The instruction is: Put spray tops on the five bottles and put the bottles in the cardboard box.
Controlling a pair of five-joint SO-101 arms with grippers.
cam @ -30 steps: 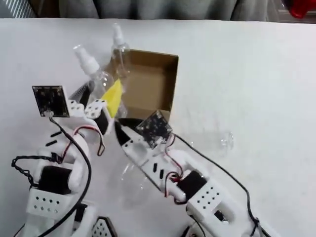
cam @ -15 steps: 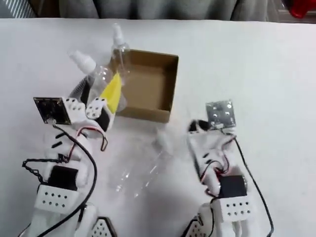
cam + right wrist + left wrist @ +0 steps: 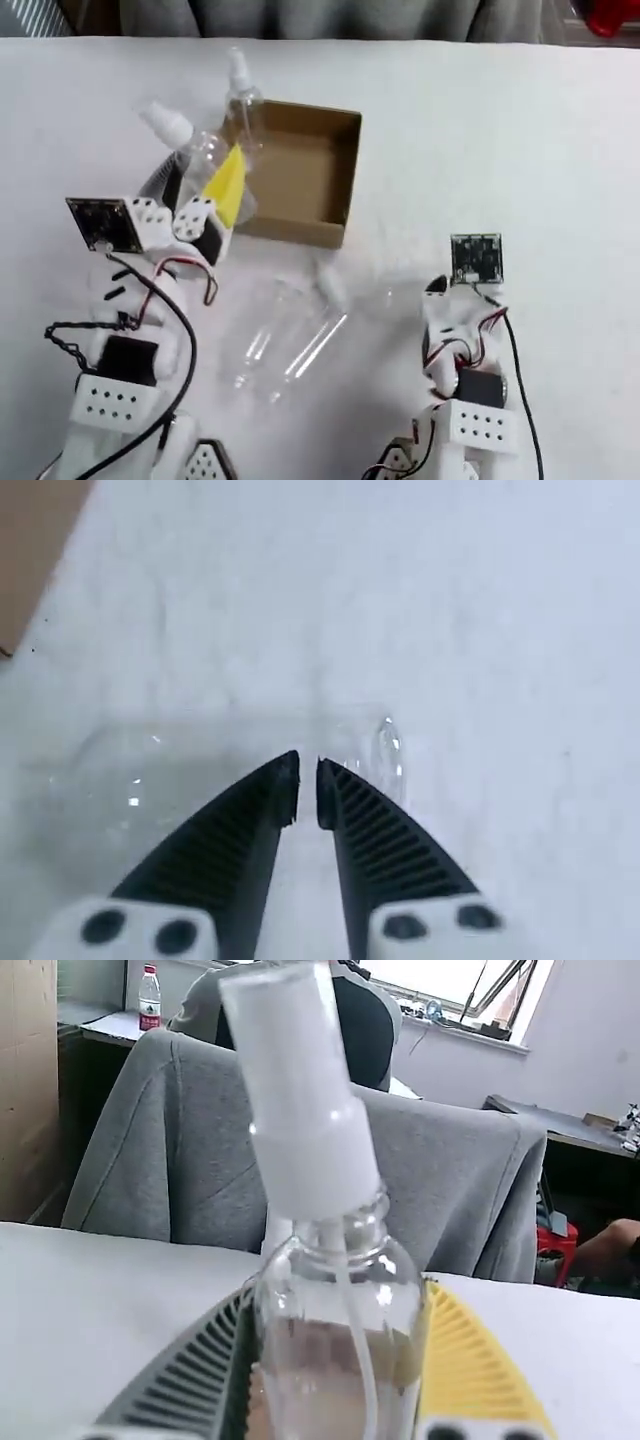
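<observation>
My left gripper (image 3: pixel 197 182) is shut on a clear bottle (image 3: pixel 203 158) that carries a white spray top (image 3: pixel 165 120), tilted just left of the cardboard box (image 3: pixel 300 175). In the left wrist view that bottle (image 3: pixel 335 1360) stands between the grey and yellow fingers (image 3: pixel 480 1360), with its spray top (image 3: pixel 300 1110) above. A second topped bottle (image 3: pixel 241 95) stands at the box's far left corner. Clear bottles (image 3: pixel 285 335) lie in front of the box, with a white spray top (image 3: pixel 328 284) at their near-box end. My right gripper (image 3: pixel 308 780) is shut and holds nothing, just above a lying clear bottle (image 3: pixel 180 770).
The white table (image 3: pixel 520 130) spreads to the right of the box. The right arm (image 3: pixel 460 320) stands at the front right and the left arm (image 3: pixel 125 330) at the front left. A grey cloth-covered chair (image 3: pixel 480 1190) sits beyond the table's far edge.
My right arm has swung from the middle, near the box front, back to the right, which uncovers the lying bottles. The left gripper's bottle tilted slightly left, then stayed still.
</observation>
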